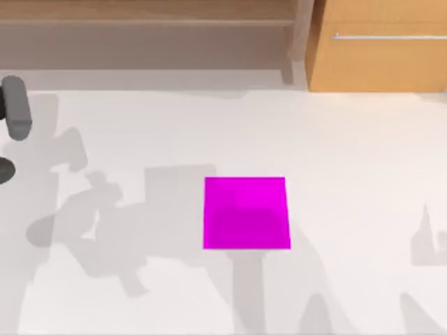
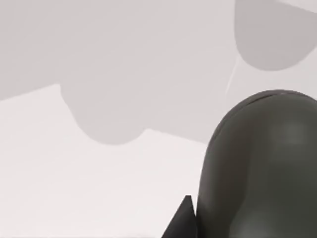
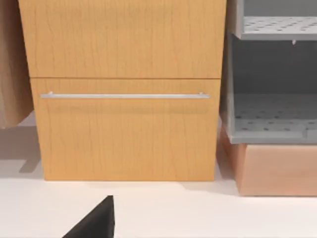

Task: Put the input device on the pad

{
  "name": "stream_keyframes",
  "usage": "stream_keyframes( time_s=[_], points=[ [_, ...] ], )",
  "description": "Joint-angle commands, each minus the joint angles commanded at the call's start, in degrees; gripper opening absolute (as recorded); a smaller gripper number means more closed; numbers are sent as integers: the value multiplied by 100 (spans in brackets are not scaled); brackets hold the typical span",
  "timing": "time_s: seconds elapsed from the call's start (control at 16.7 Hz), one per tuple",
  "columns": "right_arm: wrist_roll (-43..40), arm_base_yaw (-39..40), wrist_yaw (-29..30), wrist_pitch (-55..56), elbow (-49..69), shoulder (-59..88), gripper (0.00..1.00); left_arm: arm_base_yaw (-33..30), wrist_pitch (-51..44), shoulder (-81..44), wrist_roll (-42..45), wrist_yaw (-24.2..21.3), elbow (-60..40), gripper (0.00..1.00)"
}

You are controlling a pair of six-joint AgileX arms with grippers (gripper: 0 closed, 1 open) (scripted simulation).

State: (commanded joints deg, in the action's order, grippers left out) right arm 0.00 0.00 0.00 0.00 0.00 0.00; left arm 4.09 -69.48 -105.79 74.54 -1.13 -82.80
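Note:
The pad (image 1: 246, 213) is a flat magenta square lying in the middle of the white table. A dark grey rounded body, which looks like the input device (image 1: 15, 108), sits at the table's far left edge, well apart from the pad. In the left wrist view the same dark rounded shape (image 2: 260, 168) looms very close, with a black corner of my left gripper (image 2: 182, 223) right beside it; whether they touch is unclear. A black corner of my right gripper (image 3: 94, 223) hangs over the white table, facing a wooden drawer cabinet.
A wooden drawer cabinet (image 1: 377, 45) with a metal handle stands at the back right, and a grey perforated shelf unit (image 3: 272, 99) is beside it. A low wooden shelf (image 1: 147, 21) runs along the back. A small dark shape (image 1: 4, 171) sits at the left edge.

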Motion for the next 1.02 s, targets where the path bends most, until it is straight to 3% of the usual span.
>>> stream_keyframes(
  time_s=[0.36, 0.6, 0.84, 1.02],
  points=[
    [0, 0, 0, 0, 0, 0, 100, -2328, -465, -1571, 3643, -73, -1800, 0],
    [0, 0, 0, 0, 0, 0, 100, -3704, -601, -2315, 5454, -75, -2815, 0],
    [0, 0, 0, 0, 0, 0, 100, -4526, -628, -2687, 6393, -37, -3393, 0],
    [0, 0, 0, 0, 0, 0, 100, -4631, -628, -2731, 6503, -30, -3465, 0]
  ],
)
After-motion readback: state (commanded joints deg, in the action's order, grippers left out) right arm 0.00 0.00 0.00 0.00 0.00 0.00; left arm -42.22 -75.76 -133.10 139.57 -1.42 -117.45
